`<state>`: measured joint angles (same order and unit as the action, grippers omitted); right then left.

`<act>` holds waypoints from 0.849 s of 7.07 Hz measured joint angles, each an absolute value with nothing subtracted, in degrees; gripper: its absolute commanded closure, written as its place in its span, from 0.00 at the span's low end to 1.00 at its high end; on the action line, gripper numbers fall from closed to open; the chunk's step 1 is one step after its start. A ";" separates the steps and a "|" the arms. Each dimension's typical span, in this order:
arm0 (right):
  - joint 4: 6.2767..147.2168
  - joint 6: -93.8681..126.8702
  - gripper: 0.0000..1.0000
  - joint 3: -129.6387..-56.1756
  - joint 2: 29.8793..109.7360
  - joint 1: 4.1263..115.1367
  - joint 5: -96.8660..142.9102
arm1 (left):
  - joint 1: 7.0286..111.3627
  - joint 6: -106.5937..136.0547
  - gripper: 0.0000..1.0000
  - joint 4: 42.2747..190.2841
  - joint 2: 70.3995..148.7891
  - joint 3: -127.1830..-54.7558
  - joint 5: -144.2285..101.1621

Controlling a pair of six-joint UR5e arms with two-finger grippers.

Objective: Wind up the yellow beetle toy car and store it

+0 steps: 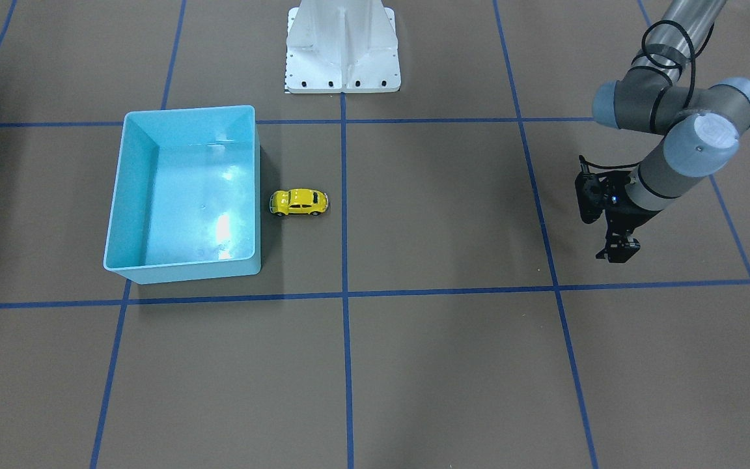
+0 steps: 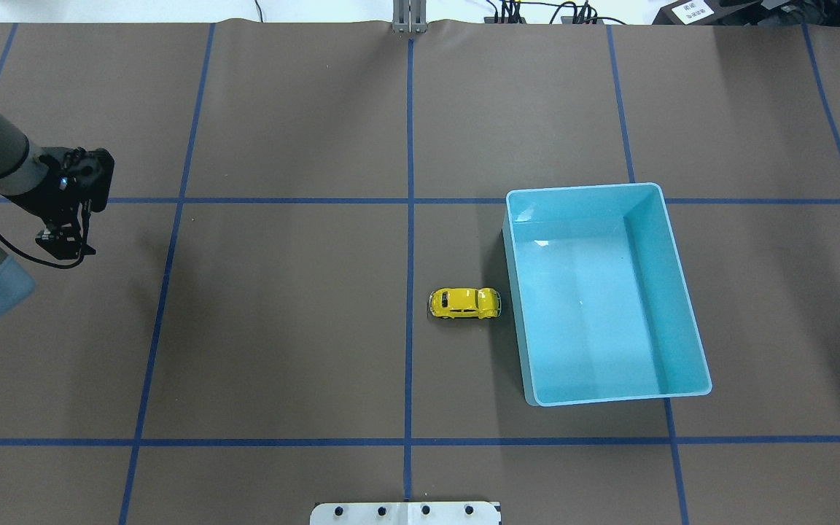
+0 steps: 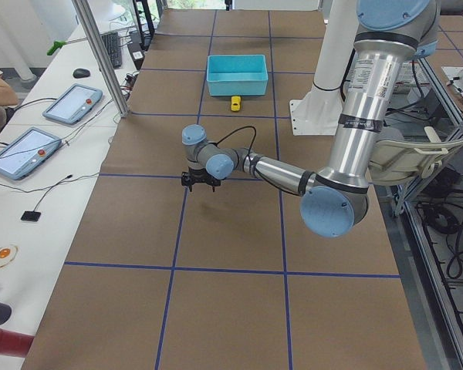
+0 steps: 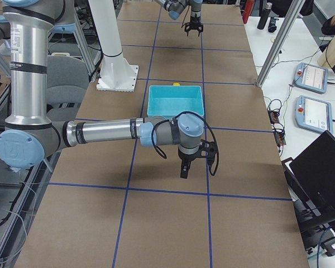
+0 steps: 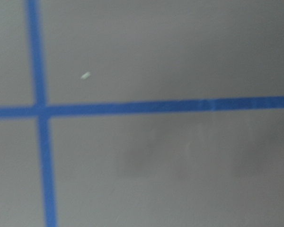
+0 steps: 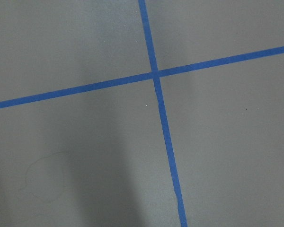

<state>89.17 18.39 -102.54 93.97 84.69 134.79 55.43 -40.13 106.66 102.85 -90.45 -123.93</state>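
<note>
The yellow beetle toy car stands on its wheels on the brown table, just beside the long wall of the light-blue bin, outside it. It also shows in the overhead view and, small, in the left side view. My left gripper hangs far from the car, near the table's left end; it points down, looks open and holds nothing. My right gripper shows only in the right side view, well above the table, nearer the camera than the bin. It is open.
The bin is empty and open at the top. The robot's white base stands behind the car. Blue tape lines cross the table. Both wrist views show only bare table and tape. Tablets and cables lie on side desks.
</note>
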 measured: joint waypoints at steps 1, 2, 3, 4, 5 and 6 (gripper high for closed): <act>91.33 18.83 0.00 -106.06 92.83 83.27 134.68 | 58.35 -34.69 0.00 103.64 102.95 -91.51 -123.98; 97.07 19.07 0.00 -111.57 90.88 81.07 133.92 | 61.47 -28.95 0.00 100.57 102.97 -92.66 -124.00; 104.35 19.13 0.00 -116.89 86.98 78.42 132.74 | 65.26 -23.44 0.00 98.13 103.05 -93.43 -124.03; 109.19 19.15 0.00 -120.31 81.63 75.21 131.91 | 69.64 -17.96 0.00 96.52 103.10 -93.76 -124.63; 111.18 18.95 0.00 -121.75 75.63 71.40 131.44 | 73.57 -13.84 0.00 95.55 102.82 -93.83 -126.60; 111.90 18.43 0.00 -122.32 69.63 66.44 130.48 | 76.93 -11.78 0.00 94.93 101.90 -93.68 -129.37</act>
<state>111.90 18.43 -122.32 69.63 66.44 130.48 76.93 -11.78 94.93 101.90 -93.68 -129.37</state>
